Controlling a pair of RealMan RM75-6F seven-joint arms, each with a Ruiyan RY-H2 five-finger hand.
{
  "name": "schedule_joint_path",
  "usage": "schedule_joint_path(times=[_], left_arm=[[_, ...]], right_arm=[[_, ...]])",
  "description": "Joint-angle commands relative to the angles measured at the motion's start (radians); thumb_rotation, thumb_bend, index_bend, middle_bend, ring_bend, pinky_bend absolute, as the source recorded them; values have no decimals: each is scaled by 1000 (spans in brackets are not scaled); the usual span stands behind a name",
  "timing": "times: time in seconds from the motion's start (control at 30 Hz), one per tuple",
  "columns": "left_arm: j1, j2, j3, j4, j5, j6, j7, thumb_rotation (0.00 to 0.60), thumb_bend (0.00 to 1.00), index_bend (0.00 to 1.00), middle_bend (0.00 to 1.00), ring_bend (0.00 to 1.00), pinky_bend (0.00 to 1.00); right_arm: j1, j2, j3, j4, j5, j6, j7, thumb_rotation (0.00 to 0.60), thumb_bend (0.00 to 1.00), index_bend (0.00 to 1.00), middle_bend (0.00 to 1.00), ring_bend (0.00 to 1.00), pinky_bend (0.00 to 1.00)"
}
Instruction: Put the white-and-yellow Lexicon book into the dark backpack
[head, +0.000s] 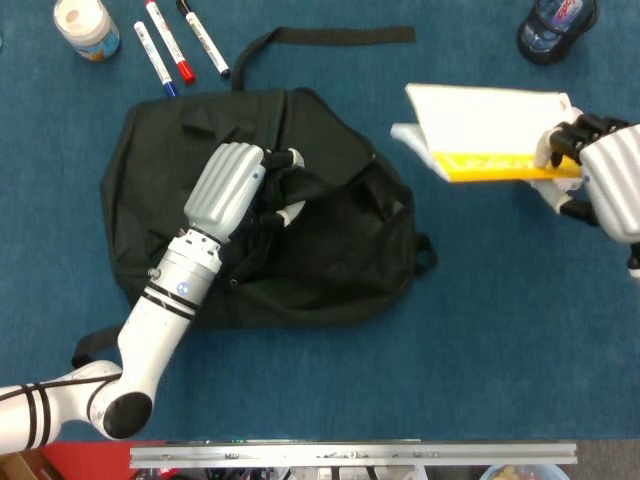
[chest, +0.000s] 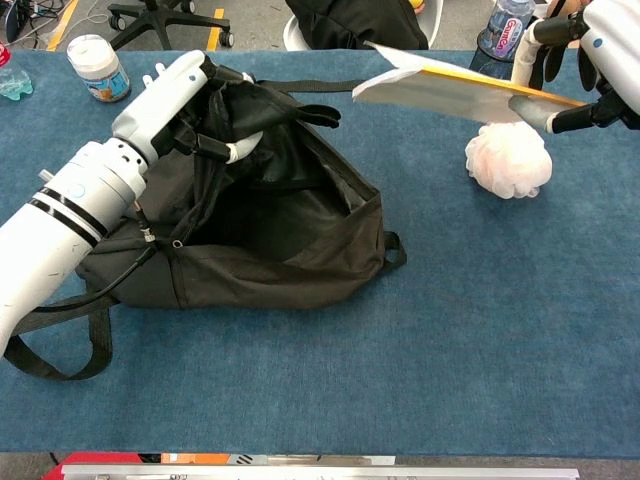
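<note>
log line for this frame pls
left hand: holds backpack flap up, mouth open | right hand: grips Lexicon book above table | book: not yet in backpack

Head overhead; chest oblique, frontal

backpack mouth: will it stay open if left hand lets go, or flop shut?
Probably flops. The dark fabric backpack sags in soft folds, and its opening looks raised only where the left hand grips the upper flap. It likely slides easily when the white-and-yellow book in the right hand pushes in.
</note>
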Motion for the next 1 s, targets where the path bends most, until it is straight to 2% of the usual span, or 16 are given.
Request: schedule_joint_path(times=[0.03, 0.33, 0.57, 1.0], left_arm=[[-2, 8, 3, -43, 16, 18, 21, 600, 389, 694, 877, 813, 1000], [-23, 1, -6, -112, -13, 12, 65, 600, 389, 690, 873, 811, 1000], [-36, -16, -15, -94, -53, 8, 99, 600, 389, 687, 871, 810, 1000], [-50, -24, -32, -53, -90, 13, 108, 600, 389, 687, 871, 810, 1000]], right_arm=[[-3, 28, -17, -27, -20, -7, 10, 600, 508, 790, 673, 547, 693], [-26, 102, -56, -81, -50, -17, 60, 600, 508, 793, 676, 552, 698], [-35, 155, -93, -118, -81, -41, 85, 600, 508, 793, 676, 553, 698], [1, 146, -131, -129, -151, -124, 101, 600, 508, 801, 681, 560, 708]])
